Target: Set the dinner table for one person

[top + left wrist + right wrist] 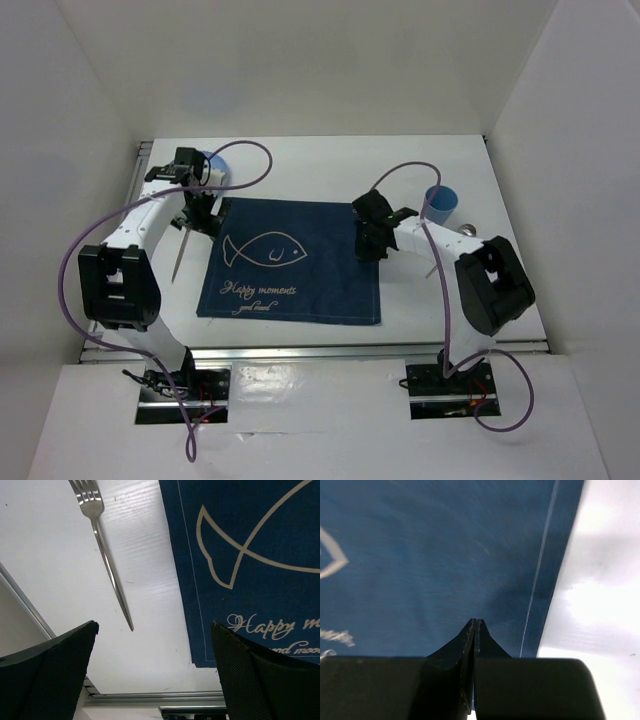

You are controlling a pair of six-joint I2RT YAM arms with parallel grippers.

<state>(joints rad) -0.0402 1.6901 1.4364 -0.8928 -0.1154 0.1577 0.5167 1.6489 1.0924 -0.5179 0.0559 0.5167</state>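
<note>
The dinner table is a white tabletop with a navy fish-print placemat at its middle. A silver fork lies on the bare table just left of the placemat, tines toward the back. My left gripper hovers over the fork's tine end. In the left wrist view it stands wide open and empty, with the fork ahead and the placemat to the right. My right gripper hangs over the placemat's right edge. Its jaws are shut on nothing above the cloth.
A blue cup stands right of the placemat. Beside it a shiny metal utensil is partly hidden by the right arm. A light blue dish sits behind the left gripper. A metal rail runs along the near edge.
</note>
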